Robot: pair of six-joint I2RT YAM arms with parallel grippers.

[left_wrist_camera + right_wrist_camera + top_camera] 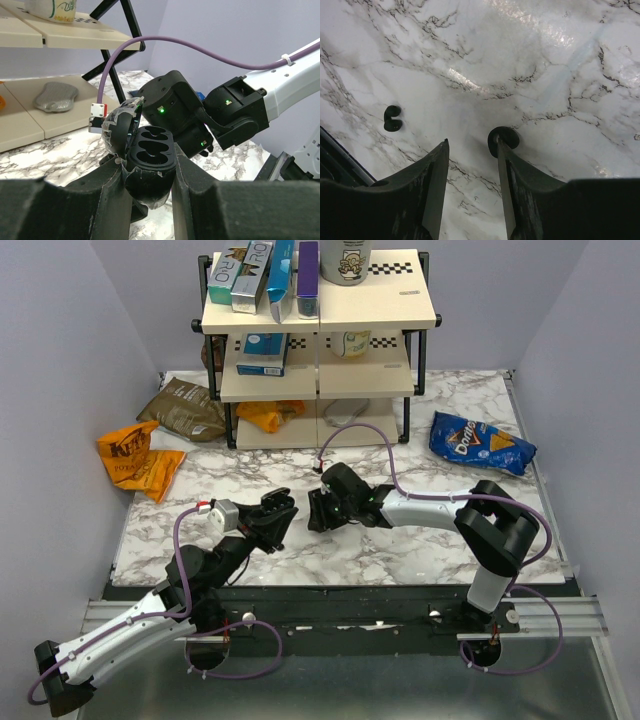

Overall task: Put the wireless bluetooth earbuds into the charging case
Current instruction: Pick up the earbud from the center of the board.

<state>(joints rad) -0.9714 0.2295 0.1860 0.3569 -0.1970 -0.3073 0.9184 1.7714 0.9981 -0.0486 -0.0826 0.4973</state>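
My left gripper [149, 164] is shut on the charging case [151, 156], a glossy black oval held well above the table. Its lid [119, 131] is swung open to the left and both wells show empty. In the top view the case [272, 508] sits close to the left of my right gripper [318, 510]. That right gripper [472, 142] points down at the marble with its jaws open and nothing between them. One black earbud [505, 137] lies on the table right at the tip of its right finger. A second earbud [393, 119] lies further left, apart from the fingers.
A three-tier shelf rack [320, 315] with boxes and a cup stands at the back. Snack bags lie around it: orange [135, 455] and brown [185, 410] at the left, blue [480, 443] at the right. A purple cable [370, 435] loops over the right arm.
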